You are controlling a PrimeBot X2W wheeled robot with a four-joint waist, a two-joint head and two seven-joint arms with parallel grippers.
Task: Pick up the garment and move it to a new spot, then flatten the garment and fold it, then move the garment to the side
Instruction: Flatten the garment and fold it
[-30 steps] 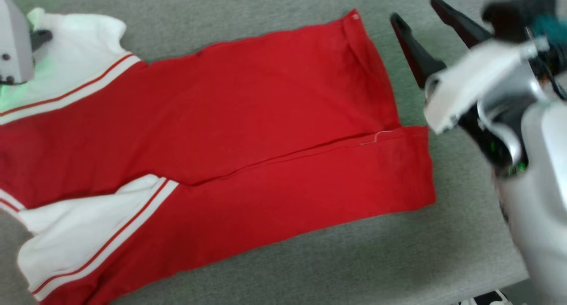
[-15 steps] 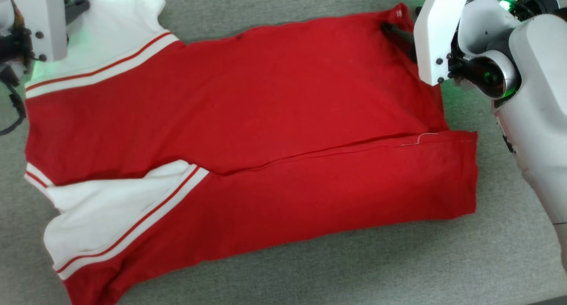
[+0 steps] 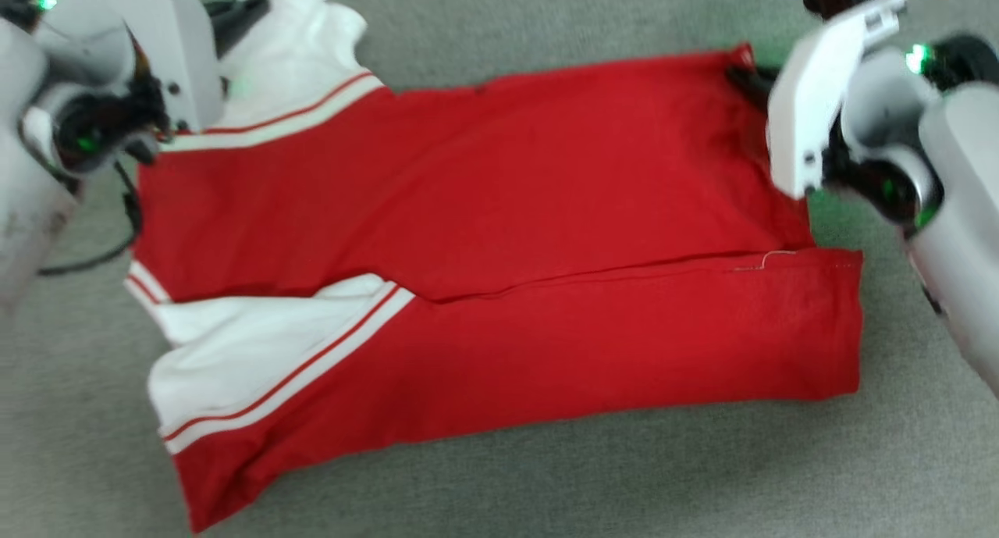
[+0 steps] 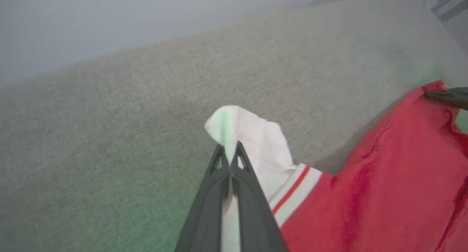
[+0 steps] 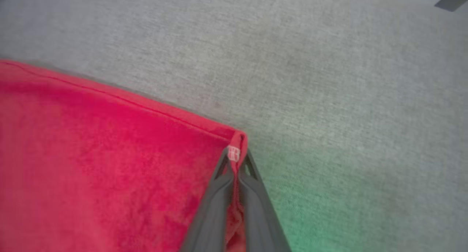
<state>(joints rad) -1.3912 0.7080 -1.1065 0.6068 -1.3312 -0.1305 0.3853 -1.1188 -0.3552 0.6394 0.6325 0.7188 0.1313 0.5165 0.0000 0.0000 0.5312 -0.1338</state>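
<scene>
**Head view.** The shirt (image 3: 546,179) lies spread across the grey counter (image 3: 546,491), sleeve end to the left and hem to the right. Its near long side is folded over toward the middle. The left claw (image 3: 238,15) sits at the far white sleeve (image 3: 296,62). The right claw (image 3: 748,77) sits at the far hem corner (image 3: 741,54). Blur hides the state of both claws here.

**Left wrist view.** The left claw (image 4: 229,151) is closed, fingers pressed together on the sleeve edge. A tuft of white cloth stands above the tips. One dark finger of the right claw (image 4: 446,96) shows at the far red corner.

**Right wrist view.** The right claw (image 5: 236,160) is closed, pinching the hem corner. A small white label (image 5: 234,153) shows between its tips, a detail the head view blurs.
</scene>
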